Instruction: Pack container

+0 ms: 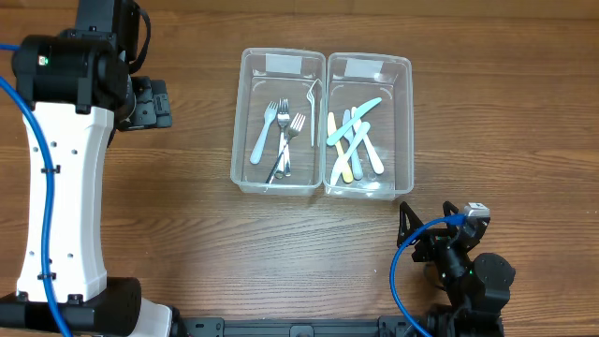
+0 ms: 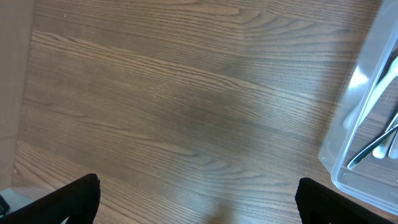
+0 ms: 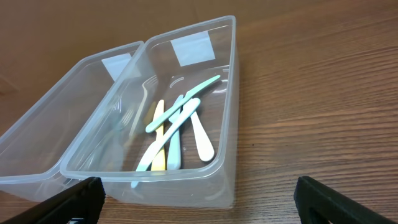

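Two clear boxes stand side by side, touching, in the middle of the wooden table [image 1: 234,253]. The fork container [image 1: 255,89], on the side of the left arm, holds the forks [image 1: 284,140]. The knife container [image 1: 398,112] holds pastel plastic knives [image 1: 354,140] that lie crossed. The left gripper [image 2: 198,186] hangs over bare wood beside the fork container, its jaws wide apart and empty. The right gripper [image 3: 198,186] is near the short end of the knife container, also with its jaws apart and holding nothing
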Robot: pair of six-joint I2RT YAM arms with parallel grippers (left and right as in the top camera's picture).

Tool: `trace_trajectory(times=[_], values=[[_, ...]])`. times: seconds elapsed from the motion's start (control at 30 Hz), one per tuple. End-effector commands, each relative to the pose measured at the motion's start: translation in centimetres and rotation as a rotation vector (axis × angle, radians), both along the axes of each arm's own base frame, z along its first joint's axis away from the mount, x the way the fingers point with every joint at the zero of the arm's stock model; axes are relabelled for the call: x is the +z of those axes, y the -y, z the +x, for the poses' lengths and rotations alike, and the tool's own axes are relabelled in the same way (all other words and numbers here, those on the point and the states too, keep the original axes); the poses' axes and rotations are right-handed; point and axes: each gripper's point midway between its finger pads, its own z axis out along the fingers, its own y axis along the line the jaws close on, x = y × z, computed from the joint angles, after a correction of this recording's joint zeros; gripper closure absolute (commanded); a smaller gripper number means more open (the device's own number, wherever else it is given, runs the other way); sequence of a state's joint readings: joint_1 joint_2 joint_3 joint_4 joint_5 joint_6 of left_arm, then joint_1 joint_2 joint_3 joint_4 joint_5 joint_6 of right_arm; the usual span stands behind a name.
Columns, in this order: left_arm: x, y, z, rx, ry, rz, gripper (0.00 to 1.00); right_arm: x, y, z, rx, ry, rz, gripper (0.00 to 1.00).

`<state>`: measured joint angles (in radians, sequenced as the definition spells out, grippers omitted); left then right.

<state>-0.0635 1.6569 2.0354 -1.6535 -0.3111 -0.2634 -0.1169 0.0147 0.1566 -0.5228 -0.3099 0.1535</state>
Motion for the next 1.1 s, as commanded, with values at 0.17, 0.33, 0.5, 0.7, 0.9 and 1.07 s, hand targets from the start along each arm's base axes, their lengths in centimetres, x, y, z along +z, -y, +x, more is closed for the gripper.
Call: trace_trajectory(times=[0.17,0.33,0.5,0.7,0.9,1.07], values=[[2.0,0.4,-1.0,0.002,0.076,-0.002,0.00,0.3,-0.2,0.0,0.012,0.019,-0.001,0.00],[6.2,0.4,-2.6,-0.006,0.263,-0.002,0.00,0.3,-0.2,0.0,0.012,0.019,-0.001,0.00],[12.4,0.1,-2.7,0.012,0.635,-0.038,0.00,0.3,-0.2,0.0,0.012,0.019,-0.001,0.00],[12.0,-2.0,-4.4,0.079,0.850,-0.027,0.00,0.3,-0.2,0.0,0.012,0.019,-0.001,0.00],[5.1,-2.8,-7.0,0.110,0.859,-0.014,0.00,0.3,-0.2,0.0,0.012,0.019,-0.001,0.00],[-1.2,-2.8,-9.2,0.137,0.816,-0.038,0.00,0.3,-0.2,0.0,0.012,0.019,-0.001,0.00]])
